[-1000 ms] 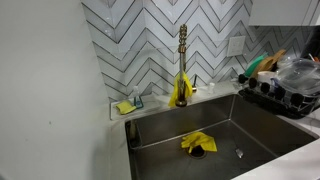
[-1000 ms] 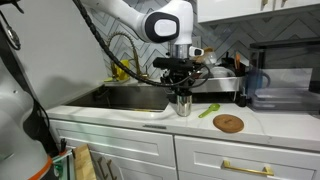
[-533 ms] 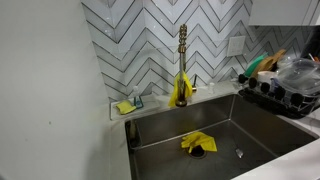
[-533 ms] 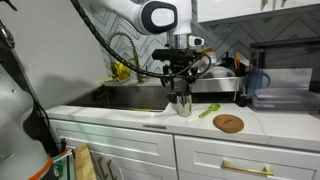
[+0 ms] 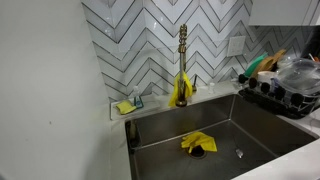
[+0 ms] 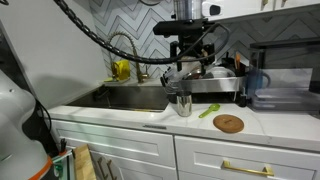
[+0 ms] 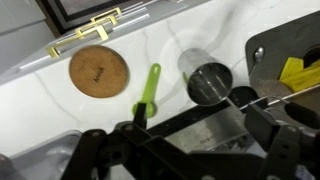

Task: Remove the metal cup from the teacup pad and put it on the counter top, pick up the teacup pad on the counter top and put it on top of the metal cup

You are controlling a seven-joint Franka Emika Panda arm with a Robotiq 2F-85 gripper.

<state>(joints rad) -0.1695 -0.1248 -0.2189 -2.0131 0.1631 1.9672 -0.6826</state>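
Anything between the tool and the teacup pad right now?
Nothing sits on the teacup pad. The tool hangs above the metal cup; a green utensil lies flat on the counter top between cup and pad, likely passable overhead.

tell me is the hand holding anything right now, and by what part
Nothing is held. The hand hangs open above the metal cup, which stands free on the counter top; the teacup pad lies apart.

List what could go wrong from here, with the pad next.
The pad lies flat on the counter, so the jaws may scrape or slip off it.
The green utensil lies between pad and cup and could get knocked.
The narrow cup might tip under the pad.
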